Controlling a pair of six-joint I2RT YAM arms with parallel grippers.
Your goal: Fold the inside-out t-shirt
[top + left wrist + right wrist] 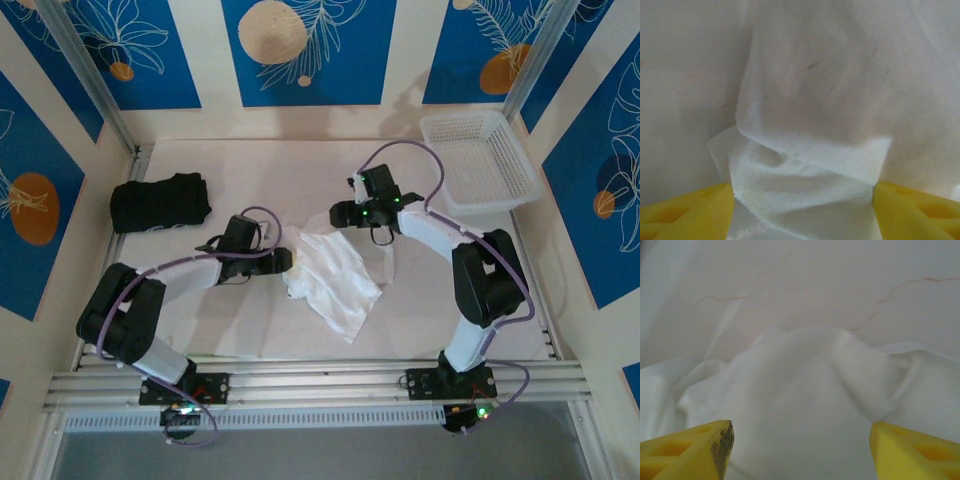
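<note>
- White, thin and soft, the crumpled short-sleeved t-shirt lay bunched on the pale bench, roughly midway between the two arms. It was well apart from the black folded garment at the far left and from the white plastic lattice basket in the far right corner.
- The heap's long axis ran on a slant, from a far-left end to a near-right end that pointed toward the right arm's base.
- The left pincer sat right at the far-left end of the shirt and reached in from the left. In its wrist view its yellow fingers stood spread wide, with a folded, hemmed band of the cloth lying between them and not pinched.
- The right pincer hung at the shirt's far edge and reached in from the right. Its yellow fingers were likewise spread, a soft hump of cloth lay below and ahead of them, and nothing was held.
- Both pincers crowded the same far end, the left seemingly the closer to the cloth, while the near-right end lay beyond either.
- The shirt looked far from flat, so the folding seemed barely begun. The next grasp probably depended on finding two edges set apart across that slanted axis.
</note>
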